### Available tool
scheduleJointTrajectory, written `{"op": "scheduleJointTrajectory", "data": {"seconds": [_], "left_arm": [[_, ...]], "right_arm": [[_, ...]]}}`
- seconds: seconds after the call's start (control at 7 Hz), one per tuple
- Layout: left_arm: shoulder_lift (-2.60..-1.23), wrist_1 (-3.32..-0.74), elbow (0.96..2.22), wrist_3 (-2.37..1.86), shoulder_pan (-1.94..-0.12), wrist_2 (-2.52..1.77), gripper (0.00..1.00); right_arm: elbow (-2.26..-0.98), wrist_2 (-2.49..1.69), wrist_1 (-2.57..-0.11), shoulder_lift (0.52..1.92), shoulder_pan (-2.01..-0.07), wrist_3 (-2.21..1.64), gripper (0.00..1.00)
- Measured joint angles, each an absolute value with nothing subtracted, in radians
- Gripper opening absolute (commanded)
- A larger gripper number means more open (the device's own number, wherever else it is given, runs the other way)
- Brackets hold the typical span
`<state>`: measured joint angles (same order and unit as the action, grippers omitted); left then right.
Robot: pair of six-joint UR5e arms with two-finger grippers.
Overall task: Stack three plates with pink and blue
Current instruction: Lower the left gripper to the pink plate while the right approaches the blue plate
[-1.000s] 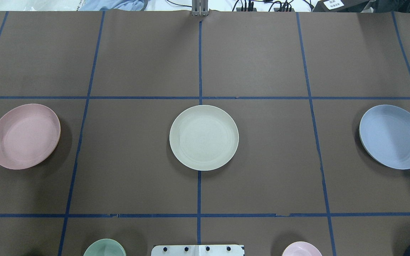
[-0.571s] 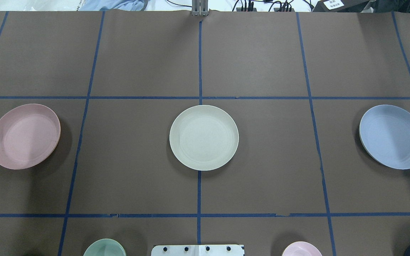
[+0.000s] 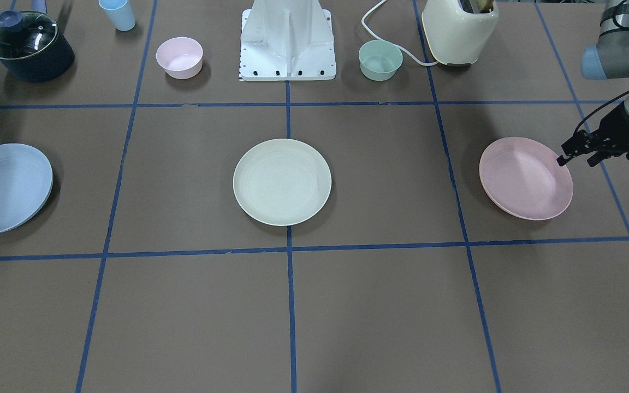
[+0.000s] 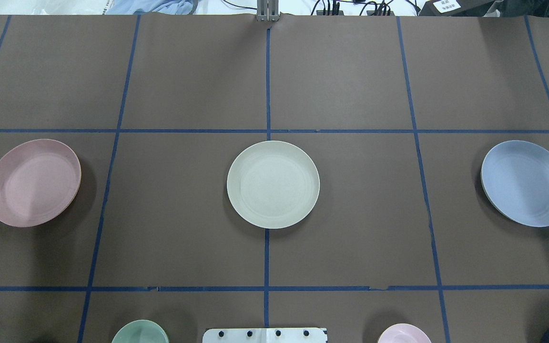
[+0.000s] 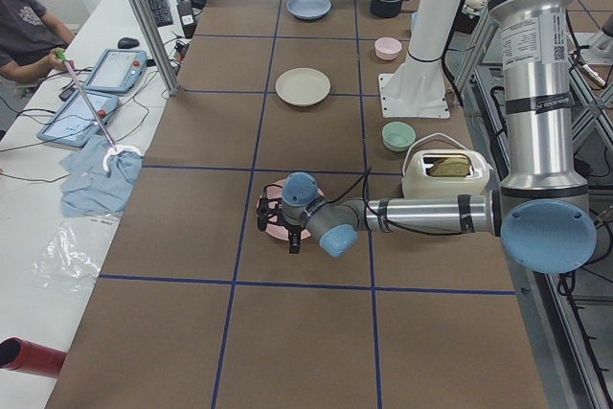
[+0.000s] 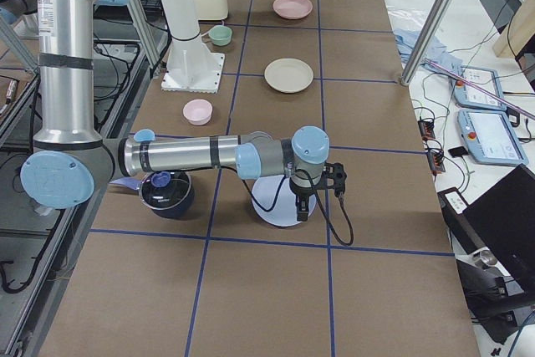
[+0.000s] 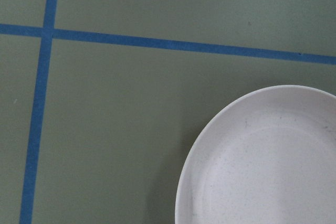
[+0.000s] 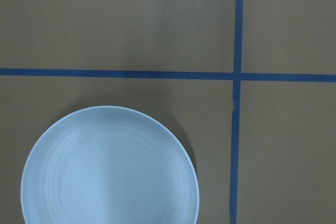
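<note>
**Reaching for the outer plates, nothing lifted yet**

Starting at the left gripper (image 3: 576, 158): fingers spread, nothing between them, poised just beside the outer rim of the round, shallow, matte pink plate (image 3: 526, 178), apparently a little above table level. On the other side, the right gripper (image 6: 313, 196), seen only from the table's end, above the round, shallow, matte light blue plate (image 3: 4, 188); fingers spread. Between the two and well apart from both, flat on the brown table (image 3: 380, 305): the round, shallow, matte pale cream-green plate (image 3: 282, 182), bare, and likely the base of the stack.

Judged as the reach step, with the first pickup not yet made. Next, probably: lower the left fingers astride the pink rim, pinch, lift level, carry to the centre and set down concentric. Then the same for blue. Thin raised rims, so only a shallow bite and some risk of slipping.
</note>
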<state>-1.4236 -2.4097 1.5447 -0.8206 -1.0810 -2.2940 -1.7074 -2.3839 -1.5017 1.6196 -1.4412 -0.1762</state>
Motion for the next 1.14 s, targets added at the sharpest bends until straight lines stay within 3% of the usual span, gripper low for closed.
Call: {"op": "scheduleJointTrajectory", "data": {"seconds": [0.57, 0.86, 1.14], "left_arm": [[-1.428, -2.411, 1.529, -0.820, -1.059, -2.294, 0.75], [-1.428, -2.411, 1.527, -0.820, -1.057, -2.291, 0.65], [-1.432, -2.410, 1.519, -0.821, -1.052, -2.275, 0.62]], "right_arm": [[-1.602, -2.363, -1.249, 1.630, -1.387, -0.326, 1.00], [-1.510, -2.340, -1.008, 1.642, -1.329, -0.496, 1.00], [-1.458, -2.334, -0.878, 1.642, -1.290, -0.590, 1.00]]}}
